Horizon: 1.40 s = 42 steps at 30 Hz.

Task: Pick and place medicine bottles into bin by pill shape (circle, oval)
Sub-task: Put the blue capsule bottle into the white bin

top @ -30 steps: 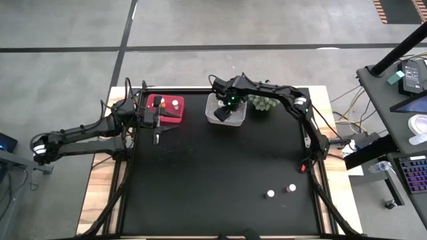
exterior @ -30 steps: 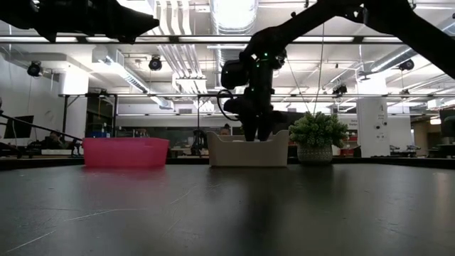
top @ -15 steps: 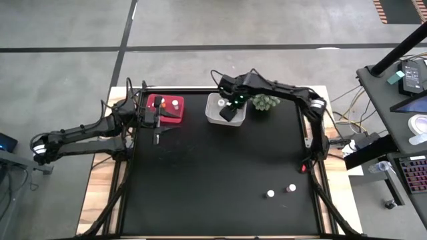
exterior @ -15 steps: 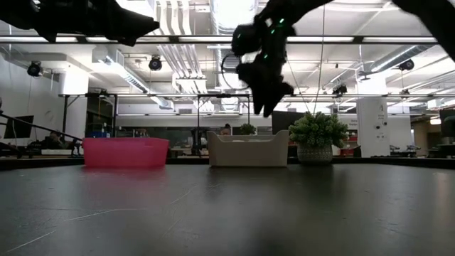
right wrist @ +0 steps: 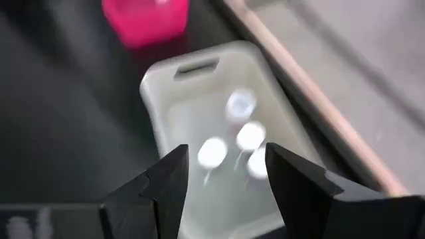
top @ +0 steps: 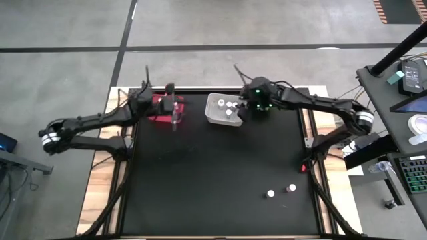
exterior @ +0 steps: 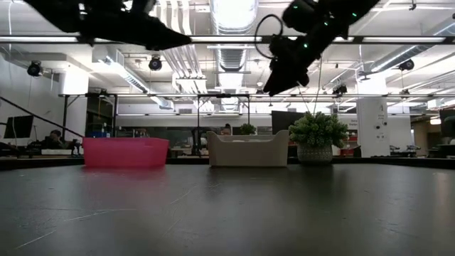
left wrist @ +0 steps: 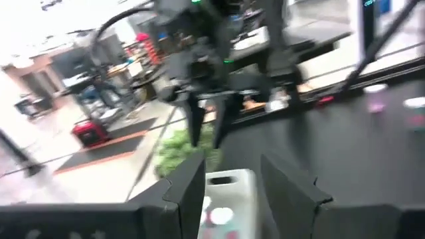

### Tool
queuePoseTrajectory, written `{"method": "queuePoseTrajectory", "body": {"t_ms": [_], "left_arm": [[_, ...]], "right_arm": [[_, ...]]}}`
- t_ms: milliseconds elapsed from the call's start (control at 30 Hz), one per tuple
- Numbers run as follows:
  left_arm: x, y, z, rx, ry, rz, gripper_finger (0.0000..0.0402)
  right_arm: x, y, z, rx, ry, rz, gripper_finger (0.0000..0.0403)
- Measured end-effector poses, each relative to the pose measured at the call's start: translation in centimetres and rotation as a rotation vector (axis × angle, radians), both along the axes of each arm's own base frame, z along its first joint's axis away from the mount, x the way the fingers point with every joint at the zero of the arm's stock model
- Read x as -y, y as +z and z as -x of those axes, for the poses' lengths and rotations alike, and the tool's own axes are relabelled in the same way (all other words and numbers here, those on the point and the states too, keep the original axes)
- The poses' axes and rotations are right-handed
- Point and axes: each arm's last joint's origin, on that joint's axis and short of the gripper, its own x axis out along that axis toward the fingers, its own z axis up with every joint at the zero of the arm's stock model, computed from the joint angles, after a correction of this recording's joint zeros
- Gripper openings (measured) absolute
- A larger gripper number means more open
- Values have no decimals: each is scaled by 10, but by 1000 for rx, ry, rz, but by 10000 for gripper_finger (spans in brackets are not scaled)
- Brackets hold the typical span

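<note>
Several white-capped medicine bottles point(top: 228, 107) stand in the white bin point(top: 215, 117), and they also show in the right wrist view point(right wrist: 251, 135). Two more bottles point(top: 269, 194) point(top: 291, 189) stand on the black table near its right front. My right gripper point(top: 245, 111) hangs open and empty, high over the white bin's right edge point(right wrist: 292, 143). In the low view my right gripper point(exterior: 270, 87) is well above the bin. My left gripper point(top: 175, 115) is open and empty, raised over the right edge of the pink bin point(top: 160, 102).
A small green plant point(exterior: 318, 137) stands just right of the white bin point(exterior: 247, 149), under my right arm. The pink bin point(exterior: 126, 151) sits left of the white one, at the far edge. The middle of the black table point(top: 213, 180) is bare.
My right gripper has risen out of the white bin and gone up and toward the table's right edge, uncovering the bottles inside. My left gripper has moved toward the table's right, from over the pink bin's middle to its right edge.
</note>
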Motion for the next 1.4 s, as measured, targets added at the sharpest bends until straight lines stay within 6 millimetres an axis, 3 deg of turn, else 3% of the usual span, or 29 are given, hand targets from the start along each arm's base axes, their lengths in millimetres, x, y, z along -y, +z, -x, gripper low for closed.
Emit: {"method": "queuePoseTrajectory", "body": {"t_ms": [133,367,567,767,933,1133,1400], "left_arm": [[-32,15,-15,-11,86,-25,116],[-72,20,-30,-48,168,-68,96],[-94,19,-35,-59,212,-70,90],[-101,21,-37,-58,226,-72,90],[-98,17,-38,-67,218,-54,90],[-87,15,-46,-60,174,20,90],[-46,12,-70,-65,16,28,90]], "right_arm": [[15,-6,18,161,-40,123,192],[32,-9,43,216,-64,272,192],[48,-3,56,223,-130,291,192],[47,6,57,228,-146,239,192],[27,15,58,130,-147,53,192],[-17,20,58,17,-58,-111,191],[-84,19,75,-34,-3,-284,178]]}}
